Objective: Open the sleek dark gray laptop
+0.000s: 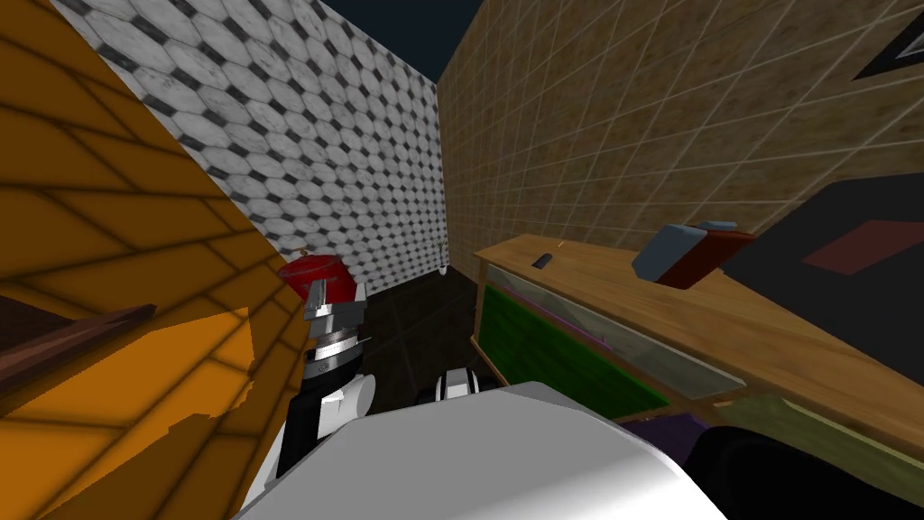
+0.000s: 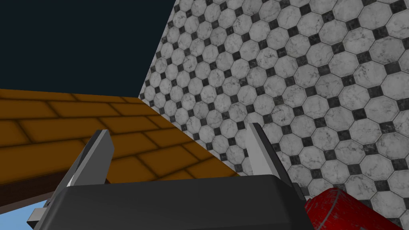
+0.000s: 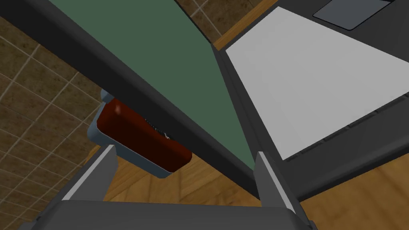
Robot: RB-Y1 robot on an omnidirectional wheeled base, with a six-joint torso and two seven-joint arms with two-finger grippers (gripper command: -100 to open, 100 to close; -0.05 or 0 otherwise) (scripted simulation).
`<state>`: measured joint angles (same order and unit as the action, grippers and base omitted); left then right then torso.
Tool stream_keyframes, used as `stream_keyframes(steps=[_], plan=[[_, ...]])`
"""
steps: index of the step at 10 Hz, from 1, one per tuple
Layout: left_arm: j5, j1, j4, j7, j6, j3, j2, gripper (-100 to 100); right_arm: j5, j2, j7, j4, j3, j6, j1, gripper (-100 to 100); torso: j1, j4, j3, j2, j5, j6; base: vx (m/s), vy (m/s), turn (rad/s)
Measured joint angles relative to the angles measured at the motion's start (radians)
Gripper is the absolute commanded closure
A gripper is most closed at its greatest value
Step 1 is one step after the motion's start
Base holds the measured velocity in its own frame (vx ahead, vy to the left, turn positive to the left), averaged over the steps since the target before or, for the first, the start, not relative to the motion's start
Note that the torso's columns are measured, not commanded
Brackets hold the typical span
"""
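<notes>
Walls first: an orange brick wall (image 1: 108, 226) fills the left of the head view, a white tiled wall with small dark squares (image 1: 343, 162) runs up the middle, and a tan tiled wall (image 1: 632, 117) takes the upper right; a black area (image 1: 397, 18) sits above them.

Next, the long wooden table (image 1: 767, 334), slanting from the centre down to the lower right, with a green panel (image 1: 550, 348) on its front.

The laptop (image 1: 839, 289) rests on that table at the right edge of the head view; from there it is just a dark slab. The right wrist view gives much more: the lid's green screen (image 3: 159, 60) is lifted off a pale grey deck (image 3: 315, 80); a trackpad (image 3: 351, 12) lies beyond that.

A red box in a blue-grey case (image 1: 686, 253) sits on the table right beside the laptop; in the wrist view it lies behind the lid.

A red rounded object (image 1: 311, 271) shows left of centre, against the tiled wall.

The left gripper (image 1: 338, 293) is up in front of that red object; its own camera shows its fingers spread wide on nothing, the brick and tiled walls beyond.

The right gripper (image 3: 184, 151) is spread wide too, right at the laptop; the lid's dark edge runs between its fingers, neither one pressing it.

Smallest: a little dark item (image 1: 541, 261) at the table's far end.
</notes>
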<state>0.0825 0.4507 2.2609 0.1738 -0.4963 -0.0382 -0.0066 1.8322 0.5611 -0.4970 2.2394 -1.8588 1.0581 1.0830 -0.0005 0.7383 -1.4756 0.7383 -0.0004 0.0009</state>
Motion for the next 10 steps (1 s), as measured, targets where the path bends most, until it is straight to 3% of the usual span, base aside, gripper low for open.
stream_keyframes(steps=[1,3,4,7,8,10], plan=[[0.000,0.000,0.000,0.000,0.000,0.000,0.000,0,0.039,0.009,-0.002,0.003,-0.005,-0.001,0.006,-100,0.001,0.000,0.000,0.000,0.001,-0.001,-0.024,-0.042,0.219],[0.000,0.000,0.000,0.000,0.000,0.000,0.000,0,0.075,0.035,-0.026,-0.021,-0.056,0.004,0.039,-100,0.001,0.000,-0.001,-0.001,0.001,-0.001,-0.018,-0.047,0.174],[0.000,0.000,0.000,0.000,0.000,0.000,0.000,0,0.096,0.035,-0.030,-0.012,-0.074,0.007,0.046,-100,0.001,0.000,-0.001,-0.001,0.000,-0.001,-0.013,-0.041,0.084],[0.000,0.000,0.000,0.000,0.000,0.000,0.000,0,0.119,0.044,-0.025,-0.007,-0.089,0.013,0.053,-100,-0.003,-0.001,-0.002,-0.003,0.000,-0.001,0.025,-0.061,0.012],[0.000,0.000,0.000,0.000,0.000,0.000,0.000,0,0.120,0.045,-0.025,-0.007,-0.090,0.013,0.053,100,0.000,-0.001,-0.001,-0.002,0.000,-0.001,0.004,-0.010,0.001],[0.000,0.000,0.000,0.000,0.000,0.000,0.000,0,0.106,0.046,-0.018,-0.023,-0.088,0.009,0.049,100,0.003,0.002,0.002,0.003,0.001,-0.001,-0.026,-0.014,-0.048]])
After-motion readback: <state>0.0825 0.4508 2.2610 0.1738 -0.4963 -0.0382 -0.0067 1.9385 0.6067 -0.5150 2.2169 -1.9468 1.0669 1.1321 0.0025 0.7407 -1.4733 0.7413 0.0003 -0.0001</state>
